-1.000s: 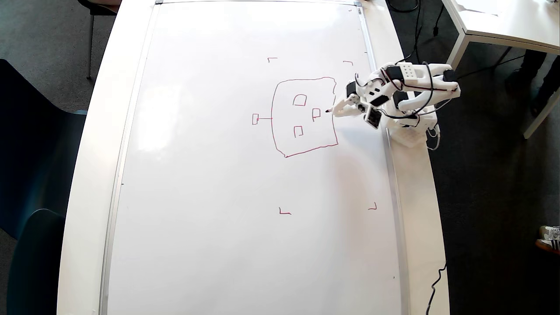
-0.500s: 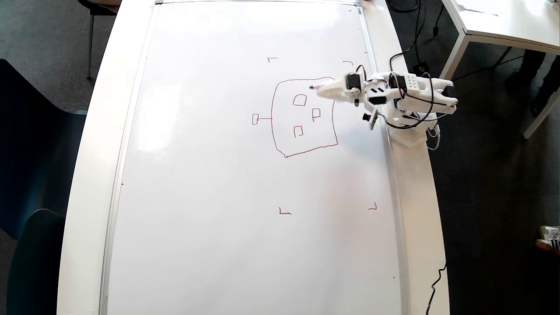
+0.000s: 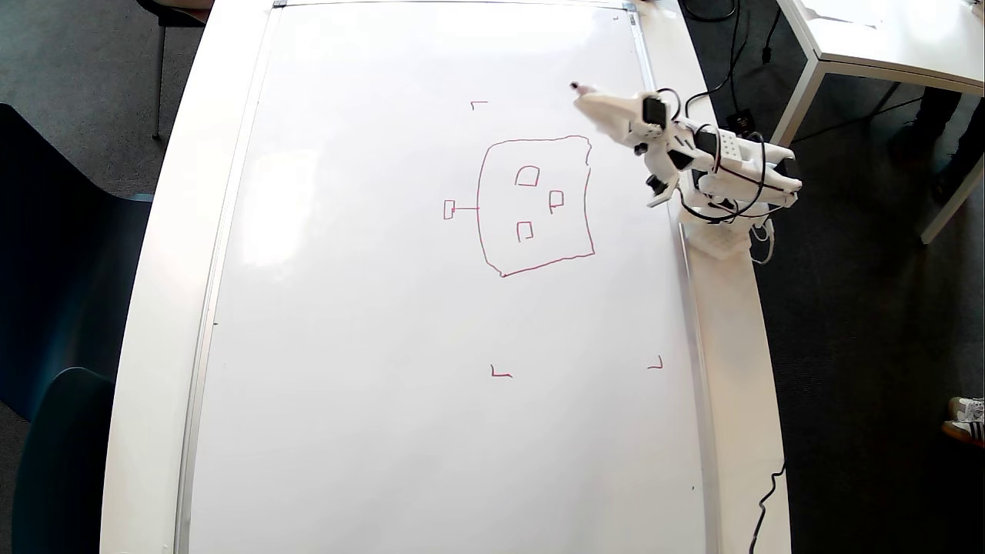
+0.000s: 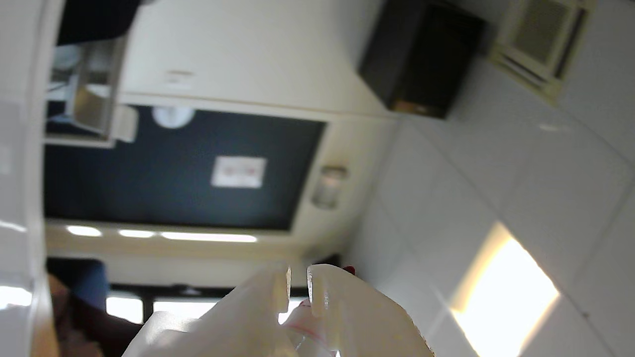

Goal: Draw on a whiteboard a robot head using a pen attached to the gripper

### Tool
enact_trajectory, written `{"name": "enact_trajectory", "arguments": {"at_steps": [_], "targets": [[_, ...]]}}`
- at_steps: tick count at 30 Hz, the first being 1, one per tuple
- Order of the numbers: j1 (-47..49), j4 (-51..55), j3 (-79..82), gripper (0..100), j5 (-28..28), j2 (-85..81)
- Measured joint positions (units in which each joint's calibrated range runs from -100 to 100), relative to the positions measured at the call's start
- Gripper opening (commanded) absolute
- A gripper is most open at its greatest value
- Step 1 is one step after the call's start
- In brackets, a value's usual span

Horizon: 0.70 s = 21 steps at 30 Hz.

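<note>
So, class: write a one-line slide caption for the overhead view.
Claw holding the pen beyond the top right of the finished red robot head on the whiteboard.

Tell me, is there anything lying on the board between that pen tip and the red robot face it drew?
Nothing visible. In the overhead view only bare whiteboard lies between the pen in the gripper and the robot head; the wrist view faces the ceiling.

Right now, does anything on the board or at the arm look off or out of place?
Yes: the white plastic gripper points its red-tipped pen up off the glossy white whiteboard, and the wrist view shows ceiling, not board. The thin red robot head is wobbly, its lower edge slanted.
</note>
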<state>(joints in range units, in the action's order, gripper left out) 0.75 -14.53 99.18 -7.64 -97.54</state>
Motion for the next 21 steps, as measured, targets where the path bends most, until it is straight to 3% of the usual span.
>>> {"name": "enact_trajectory", "arguments": {"at_steps": [21], "targets": [[0.08, -61.82, -0.18, 1, -0.05, -1.27]]}}
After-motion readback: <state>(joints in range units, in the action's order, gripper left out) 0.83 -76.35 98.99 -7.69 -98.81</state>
